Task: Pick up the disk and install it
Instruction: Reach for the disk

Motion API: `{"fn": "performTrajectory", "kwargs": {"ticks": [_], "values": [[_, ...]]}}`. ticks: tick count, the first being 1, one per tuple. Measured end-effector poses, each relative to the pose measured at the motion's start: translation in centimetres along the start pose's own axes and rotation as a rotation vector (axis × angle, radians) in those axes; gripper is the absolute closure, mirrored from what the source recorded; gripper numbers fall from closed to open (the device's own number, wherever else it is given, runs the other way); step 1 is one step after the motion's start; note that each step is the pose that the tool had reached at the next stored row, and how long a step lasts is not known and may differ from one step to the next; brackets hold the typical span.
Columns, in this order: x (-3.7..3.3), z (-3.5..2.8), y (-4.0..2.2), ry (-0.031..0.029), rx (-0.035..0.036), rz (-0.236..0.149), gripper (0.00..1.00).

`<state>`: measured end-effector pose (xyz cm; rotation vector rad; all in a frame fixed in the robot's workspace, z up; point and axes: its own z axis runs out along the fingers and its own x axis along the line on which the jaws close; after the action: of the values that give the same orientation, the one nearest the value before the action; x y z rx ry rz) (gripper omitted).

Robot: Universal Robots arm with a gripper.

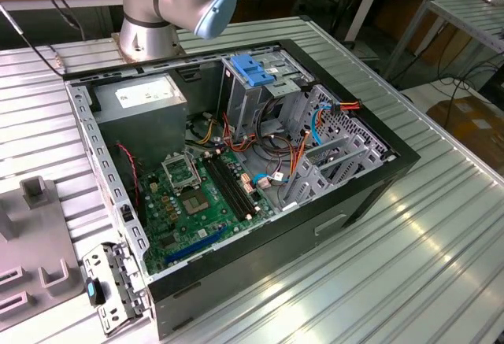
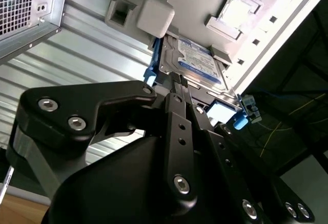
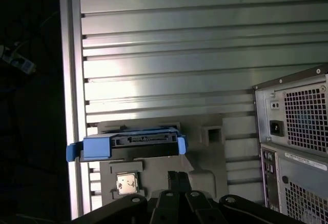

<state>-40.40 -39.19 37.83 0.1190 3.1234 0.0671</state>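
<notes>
Disk (image 3: 143,142) on grey tray (image 3: 210,155); claw (image 3: 177,176) poised close by.

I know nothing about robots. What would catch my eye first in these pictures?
In the exterior view, an opened computer case lies on a ribbed metal table, its green circuit board exposed. In both wrist views, the black end effector hangs close to the disk, a silver drive in blue rails standing on edge in a grey holder.

Open table (image 3: 179,44) beyond disk (image 3: 136,142), case (image 3: 294,147) beside
</notes>
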Motion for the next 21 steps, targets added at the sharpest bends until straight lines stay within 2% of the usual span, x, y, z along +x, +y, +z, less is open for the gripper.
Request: {"fn": "performTrajectory", "kwargs": {"ticks": [11, 13, 17, 21], "values": [[3.93, 0.13, 0.34, -0.0001, -0.001, 0.0, 0.89], [4.9, 0.18, 0.49, 0.0, -0.0014, 0.001, 0.89], [5.86, 0.24, 0.67, 0.0, -0.0019, 0.001, 0.89], [6.02, 0.24, 0.66, 0.0, -0.0019, 0.001, 0.89]]}}
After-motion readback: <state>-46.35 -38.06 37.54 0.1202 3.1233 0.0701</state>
